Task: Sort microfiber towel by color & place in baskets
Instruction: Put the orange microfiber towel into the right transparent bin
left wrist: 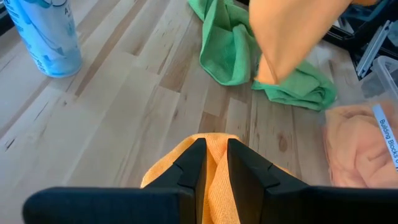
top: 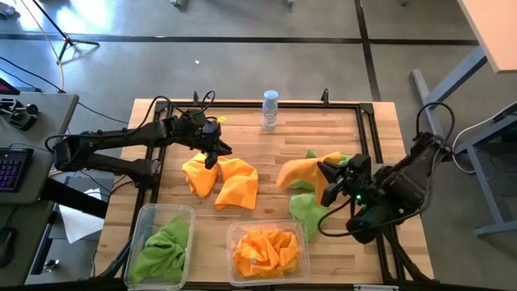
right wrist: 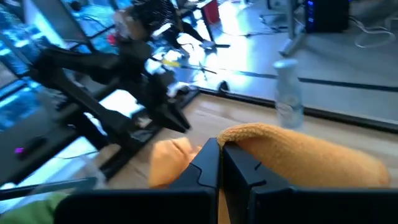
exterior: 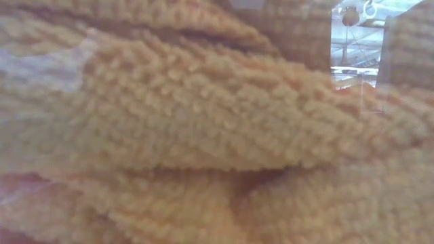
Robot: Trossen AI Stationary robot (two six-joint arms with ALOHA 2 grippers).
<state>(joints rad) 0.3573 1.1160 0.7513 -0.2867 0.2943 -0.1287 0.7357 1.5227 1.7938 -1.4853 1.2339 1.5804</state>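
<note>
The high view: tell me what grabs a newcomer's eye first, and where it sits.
Bright cloths on the pale wooden table stand out first: the left gripper is shut on an orange towel left of centre, and the right gripper is shut on another orange towel over a green towel. At the near edge, a narrow bin holds green cloth and a wider bin holds orange. A clear bottle stands at the far edge.

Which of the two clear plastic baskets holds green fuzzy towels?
The narrower clear plastic basket at the table's front left corner; the wider clear basket beside it holds orange towels instead.
</note>
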